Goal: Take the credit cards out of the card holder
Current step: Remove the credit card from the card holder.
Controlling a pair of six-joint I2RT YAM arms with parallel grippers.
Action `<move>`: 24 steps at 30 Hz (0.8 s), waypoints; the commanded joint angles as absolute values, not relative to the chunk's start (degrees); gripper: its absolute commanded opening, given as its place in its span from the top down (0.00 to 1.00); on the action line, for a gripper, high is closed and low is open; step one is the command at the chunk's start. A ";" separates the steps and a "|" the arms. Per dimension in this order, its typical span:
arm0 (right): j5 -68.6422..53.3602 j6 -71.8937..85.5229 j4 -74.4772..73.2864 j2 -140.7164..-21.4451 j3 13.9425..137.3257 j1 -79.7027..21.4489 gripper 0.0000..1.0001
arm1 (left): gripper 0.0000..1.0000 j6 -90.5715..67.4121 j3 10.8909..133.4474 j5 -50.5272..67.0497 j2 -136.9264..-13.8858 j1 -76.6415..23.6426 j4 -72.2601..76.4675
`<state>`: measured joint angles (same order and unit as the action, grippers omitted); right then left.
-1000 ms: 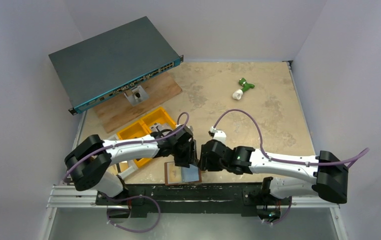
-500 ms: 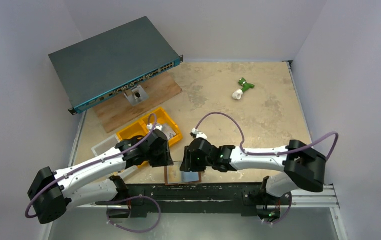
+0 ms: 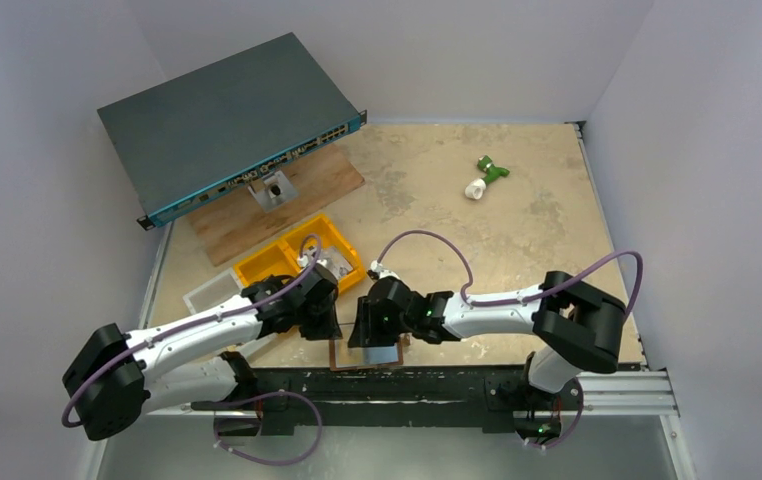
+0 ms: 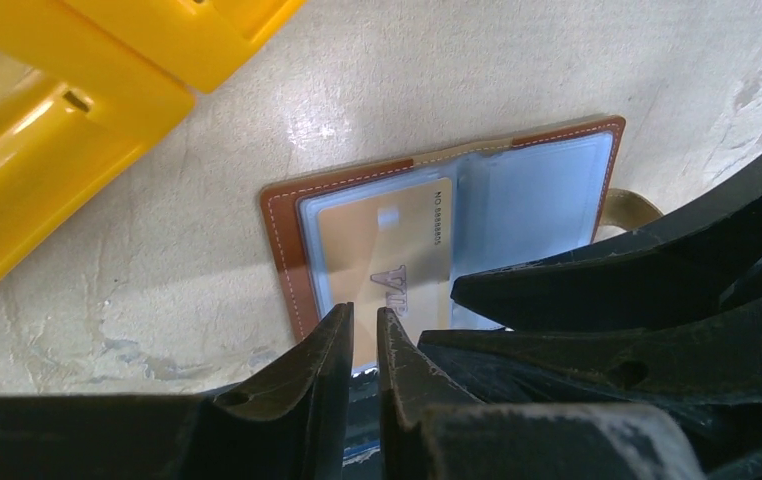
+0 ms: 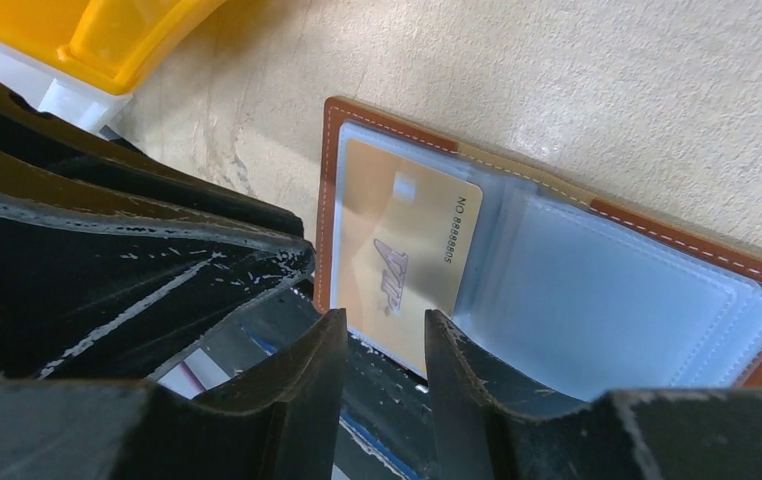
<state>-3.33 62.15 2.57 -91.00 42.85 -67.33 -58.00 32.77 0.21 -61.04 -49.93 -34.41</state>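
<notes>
**Card holder [image 4: 517,200] open at the table's near edge, both grippers over it**

A gold VIP card [image 4: 382,245] sits in one clear sleeve. The left gripper [image 4: 364,315] has its fingers nearly together at the holder's left edge; whether they pinch anything is unclear. The right gripper [image 5: 385,320] has its fingers apart over the card's edge. Catching sleeve with card could drag the holder off the table [image 3: 517,230].

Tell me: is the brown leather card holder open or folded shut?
Open. The brown leather card holder lies spread flat; both clear sleeves show, a gold card in one.
</notes>
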 commanded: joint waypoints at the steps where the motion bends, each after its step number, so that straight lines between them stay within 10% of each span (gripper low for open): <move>1: -3.97 63.09 5.45 -90.57 41.37 -66.35 0.66 | 0.87 -58.64 31.72 2.00 -62.47 -49.61 -30.15; 24: -6.50 63.59 10.36 -92.62 36.13 -63.74 0.66 | 0.99 -59.90 30.71 4.02 -70.77 -50.07 -25.04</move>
